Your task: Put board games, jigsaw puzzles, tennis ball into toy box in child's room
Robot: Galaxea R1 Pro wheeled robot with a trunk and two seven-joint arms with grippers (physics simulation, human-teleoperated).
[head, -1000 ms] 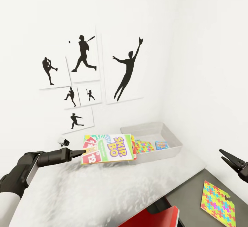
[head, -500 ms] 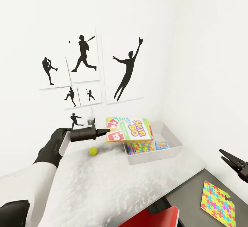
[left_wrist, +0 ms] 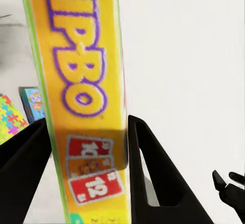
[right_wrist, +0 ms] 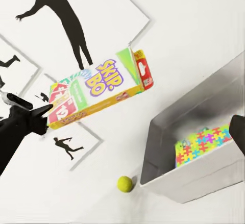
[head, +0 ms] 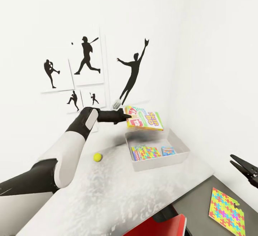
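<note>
Above grey table (head: 118, 189), left hand (head: 125, 116) clamps SKIP-BO box (head: 144, 118); right hand (head: 239, 167) spread, empty

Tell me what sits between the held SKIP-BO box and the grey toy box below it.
Nothing: in the right wrist view, open air against white wall separates the SKIP-BO board game, clamped by the left gripper, from the pale grey toy box.

The flat SKIP-BO game box (head: 144, 118) is white and green with red numbered cards and yellow lettering outlined in purple; its narrow side (left_wrist: 87, 96) is orange-yellow edged in green. The shallow tray-like toy box (head: 179, 143) is pale grey, holding a multicoloured jigsaw-patterned square (head: 146, 152) and a small blue box (head: 167, 151). The tennis ball (head: 97, 157) is yellow-green on the mottled grey-white table (head: 118, 193). Black baseball silhouettes (head: 133, 71) mark the white wall.
</note>
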